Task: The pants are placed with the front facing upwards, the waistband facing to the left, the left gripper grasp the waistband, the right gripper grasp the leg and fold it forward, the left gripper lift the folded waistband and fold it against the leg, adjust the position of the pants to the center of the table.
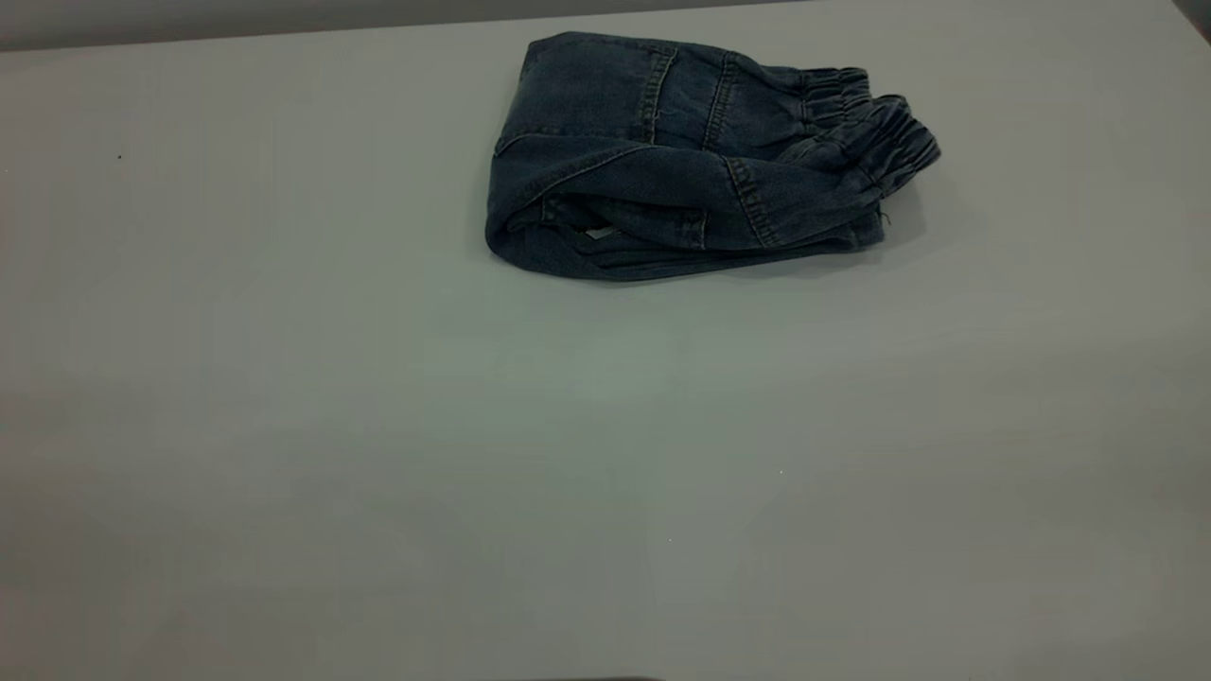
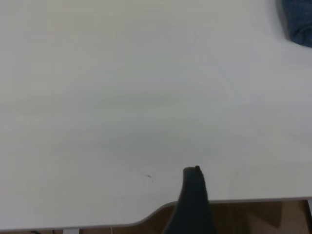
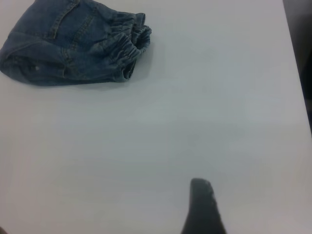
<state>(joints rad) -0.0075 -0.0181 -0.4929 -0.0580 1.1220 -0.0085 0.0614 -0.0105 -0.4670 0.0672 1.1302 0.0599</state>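
The pants (image 1: 662,161) lie folded into a compact blue denim bundle on the table (image 1: 378,426), toward its far side and a little right of centre. The gathered waistband (image 1: 875,123) points right in the exterior view. Layered edges of the leg (image 1: 653,260) show along the bundle's near side. The right wrist view shows the pants (image 3: 68,46) and waistband (image 3: 129,41) well away from the right gripper (image 3: 202,204). The left gripper (image 2: 194,195) hangs over the table's edge, with only a corner of the pants (image 2: 300,22) in sight. Neither gripper touches the cloth, and neither shows in the exterior view.
The table's far edge (image 1: 284,33) runs along the back. In the left wrist view the table's rim (image 2: 253,200) ends over a brown floor (image 2: 253,217). The right wrist view shows the table's side edge (image 3: 295,58) with dark space beyond.
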